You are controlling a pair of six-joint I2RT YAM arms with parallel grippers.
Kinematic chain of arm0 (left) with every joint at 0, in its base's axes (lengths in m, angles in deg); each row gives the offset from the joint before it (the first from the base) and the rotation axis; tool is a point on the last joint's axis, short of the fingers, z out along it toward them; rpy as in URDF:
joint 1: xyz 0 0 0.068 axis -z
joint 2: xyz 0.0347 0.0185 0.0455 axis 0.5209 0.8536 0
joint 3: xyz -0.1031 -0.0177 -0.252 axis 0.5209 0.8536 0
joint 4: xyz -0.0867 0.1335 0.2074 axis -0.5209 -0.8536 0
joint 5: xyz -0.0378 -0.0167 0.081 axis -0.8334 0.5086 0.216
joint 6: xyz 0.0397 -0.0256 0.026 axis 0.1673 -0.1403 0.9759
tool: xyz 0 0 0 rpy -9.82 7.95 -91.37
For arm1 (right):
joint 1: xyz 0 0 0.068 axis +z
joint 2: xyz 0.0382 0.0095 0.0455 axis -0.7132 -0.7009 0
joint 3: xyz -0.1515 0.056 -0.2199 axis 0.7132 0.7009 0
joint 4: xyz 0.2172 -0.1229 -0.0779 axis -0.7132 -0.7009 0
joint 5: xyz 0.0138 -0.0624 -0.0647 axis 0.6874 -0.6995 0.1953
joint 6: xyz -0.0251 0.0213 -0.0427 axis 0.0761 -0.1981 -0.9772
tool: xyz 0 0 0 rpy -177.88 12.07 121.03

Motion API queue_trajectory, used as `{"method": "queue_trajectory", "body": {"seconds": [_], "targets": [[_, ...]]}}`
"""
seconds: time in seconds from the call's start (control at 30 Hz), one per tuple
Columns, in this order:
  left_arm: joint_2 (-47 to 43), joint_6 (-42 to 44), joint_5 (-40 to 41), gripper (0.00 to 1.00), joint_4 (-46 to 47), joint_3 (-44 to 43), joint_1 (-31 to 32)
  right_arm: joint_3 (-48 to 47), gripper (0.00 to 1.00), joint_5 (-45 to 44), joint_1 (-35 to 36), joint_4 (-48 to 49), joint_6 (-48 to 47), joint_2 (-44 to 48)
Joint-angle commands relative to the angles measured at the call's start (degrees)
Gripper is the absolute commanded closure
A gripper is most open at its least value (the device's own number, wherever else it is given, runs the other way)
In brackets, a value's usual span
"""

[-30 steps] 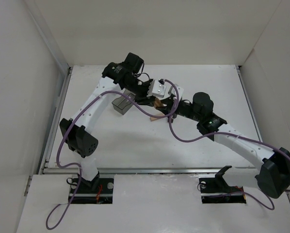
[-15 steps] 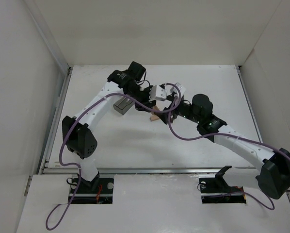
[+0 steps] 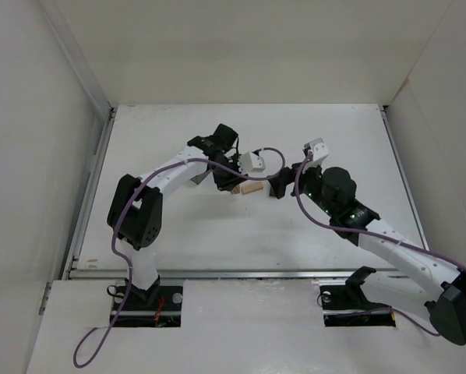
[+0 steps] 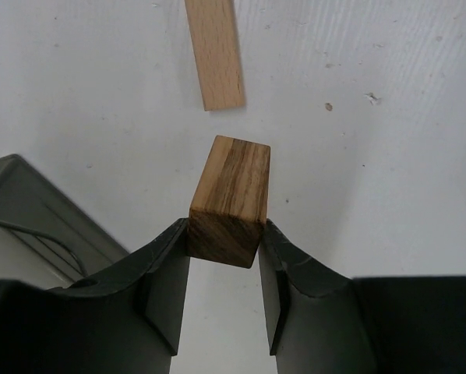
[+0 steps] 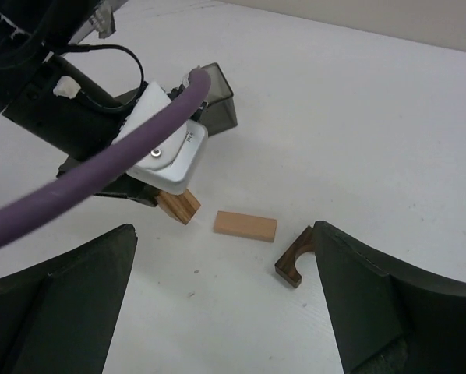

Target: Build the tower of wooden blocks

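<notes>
left jaws clamp a streaky dark-brown, square-ended wooden block (image 4: 229, 199) just short of a smooth flat tan block (image 4: 214, 51) on the white bench (image 4: 389, 117), near a dark arched piece (image 5: 294, 261); right jaws gape empty.

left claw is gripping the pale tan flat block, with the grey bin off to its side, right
Not quite. The left wrist view shows the left claw gripping the dark striped block; the pale tan flat block lies loose on the table ahead of it. The grey bin is off to its side, as you said.
</notes>
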Motion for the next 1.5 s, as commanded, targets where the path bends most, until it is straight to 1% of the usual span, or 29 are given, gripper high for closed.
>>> {"method": "queue_trajectory", "body": {"seconds": [0.0,0.13,0.2,0.3,0.33,0.4,0.5,0.53,0.67,0.83,0.87,0.9,0.97,1.0,1.1,1.3,1.33,1.43,1.47], "targets": [[1.72,-3.18,1.95,1.0,3.46,1.41,0.34,0.31,0.0,-6.21,-0.33,-0.5,3.99,1.18],[3.66,-3.71,1.95,0.99,3.46,2.02,0.34,1.36,0.0,-8.76,-0.85,-1.11,6.27,1.18],[5.32,-3.71,2.57,0.98,2.23,1.33,0.87,1.36,0.0,-8.76,-0.85,-1.64,6.27,2.66],[5.86,-3.71,2.57,0.98,1.0,0.62,0.87,2.51,0.0,-8.76,-0.85,-2.17,5.23,5.39],[5.86,-3.71,2.57,0.97,0.47,0.01,0.87,3.29,0.0,-8.76,-0.85,-3.13,5.22,6.0],[6.38,-2.93,2.57,0.95,-0.23,0.0,1.48,4.0,0.0,-10.34,-0.85,-4.53,4.6,7.41],[7.0,-1.6,4.49,0.93,-1.72,-0.52,3.06,5.22,0.0,-12.45,-0.85,-7.17,4.6,8.99],[7.0,-0.82,6.59,0.91,-2.25,-0.53,4.28,5.23,0.0,-13.06,-1.38,-7.87,4.6,9.0],[7.53,-0.81,9.86,0.88,-5.15,-4.12,6.23,5.75,0.0,-13.77,-1.38,-8.41,4.6,11.19],[8.06,-1.42,11.26,0.77,-6.65,-5.27,7.37,5.76,0.0,-13.77,-1.38,-8.41,4.6,11.2],[8.06,-1.42,11.79,0.72,-6.65,-5.27,7.89,5.76,0.0,-13.77,-1.38,-8.41,4.6,11.2],[8.58,-2.12,12.32,0.7,-6.65,-4.75,7.9,5.76,0.0,-13.77,-1.38,-8.93,4.6,11.2],[8.58,-2.65,12.32,0.66,-7.36,-4.74,7.9,5.76,0.0,-13.77,-1.38,-8.94,4.6,11.2],[8.58,-2.65,12.32,0.61,-7.36,-4.74,7.9,5.76,0.0,-13.77,-1.38,-8.94,4.6,11.72],[8.58,-3.18,11.71,0.54,-7.88,-4.74,8.43,6.28,0.0,-13.77,-1.38,-8.94,4.6,11.72],[8.58,-4.32,11.0,0.45,-7.88,-5.27,8.43,6.29,0.0,-13.77,-1.38,-9.46,4.6,12.34],[8.58,-5.02,11.0,0.45,-7.88,-6.14,8.43,6.29,0.0,-13.77,-1.38,-9.46,4.6,12.86],[8.58,-6.86,11.0,0.4,-9.46,-9.57,8.43,6.29,0.0,-13.77,-1.38,-10.69,4.6,14.09],[8.06,-6.87,10.22,0.4,-9.99,-10.8,8.43,5.76,0.0,-13.77,-1.38,-10.69,4.6,14.62]]}}
